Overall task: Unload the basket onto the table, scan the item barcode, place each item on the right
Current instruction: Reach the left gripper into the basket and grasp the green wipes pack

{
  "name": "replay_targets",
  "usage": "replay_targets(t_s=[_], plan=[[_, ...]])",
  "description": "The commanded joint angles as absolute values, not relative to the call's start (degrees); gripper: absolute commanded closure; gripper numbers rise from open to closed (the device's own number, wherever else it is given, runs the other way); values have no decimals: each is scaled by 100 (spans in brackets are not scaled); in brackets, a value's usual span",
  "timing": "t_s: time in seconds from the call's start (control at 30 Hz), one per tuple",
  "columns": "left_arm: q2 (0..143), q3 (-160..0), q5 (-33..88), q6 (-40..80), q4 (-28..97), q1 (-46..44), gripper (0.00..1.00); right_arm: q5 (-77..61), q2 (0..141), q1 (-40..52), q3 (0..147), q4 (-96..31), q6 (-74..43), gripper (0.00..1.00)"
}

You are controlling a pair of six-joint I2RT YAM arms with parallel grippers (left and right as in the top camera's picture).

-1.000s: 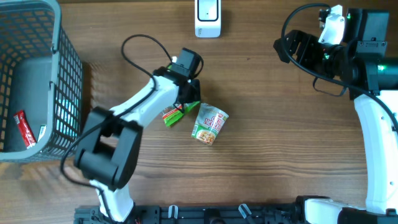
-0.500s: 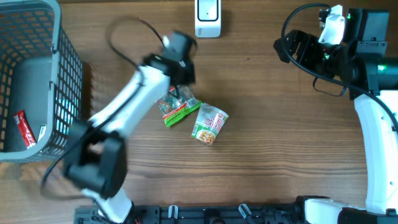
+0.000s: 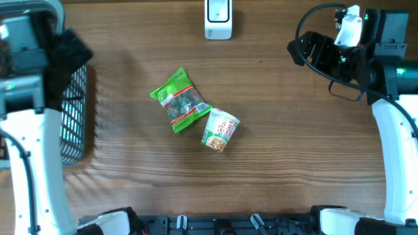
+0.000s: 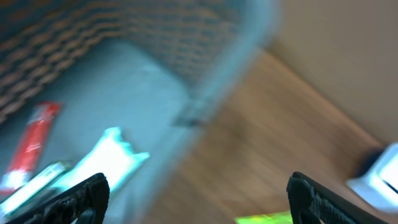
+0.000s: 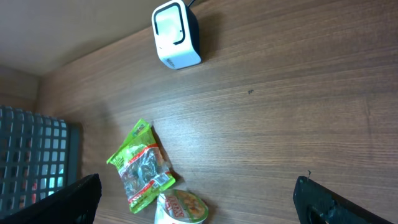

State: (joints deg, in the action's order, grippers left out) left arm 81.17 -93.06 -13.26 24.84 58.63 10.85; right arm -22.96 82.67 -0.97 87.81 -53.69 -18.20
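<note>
Wood-grain table (image 3: 294, 163) fills the overhead view, with the scanner (image 3: 217, 19) at its far edge, a green bag (image 3: 179, 100) near the middle and a cup (image 3: 220, 129) touching the bag's lower right corner. Nothing is held, so we judge the step in hand to be picking an item; no barcode faces the scanner yet.

We see the left gripper (image 4: 198, 183) over the basket (image 3: 75, 111) at the left of the table, its jaws wide apart and empty. Its own view is blurred, but a red packet (image 4: 34, 146) and a white packet (image 4: 106, 158) lie on the basket floor below, to the left of the jaws. The bag and cup are well apart from this gripper.

We see the right gripper (image 5: 198, 186) hanging high at the right side, its jaws spread wide and empty. The bag and cup sit low in its view, well short of the jaws.

We cannot tell which item is meant next. Whichever it is, the next move calls for lowering the open jaws around it, closing on it, and carrying it to the scanner with the barcode turned toward the window.
</note>
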Motion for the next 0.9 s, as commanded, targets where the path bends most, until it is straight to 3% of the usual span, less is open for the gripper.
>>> replay_targets(t_s=[0.0, 0.3, 0.87], plan=[[8315, -9198, -1249, 2646, 5970, 1876, 9, -2386, 8307, -115, 8864, -5360, -1865, 0], [9327, -8989, -534, 2740, 6012, 3098, 2, -2386, 8307, -115, 8864, -5360, -1863, 0], [11330, -8989, -89, 1339, 5747, 3301, 0, -2386, 8307, -115, 8864, -5360, -1865, 0]])
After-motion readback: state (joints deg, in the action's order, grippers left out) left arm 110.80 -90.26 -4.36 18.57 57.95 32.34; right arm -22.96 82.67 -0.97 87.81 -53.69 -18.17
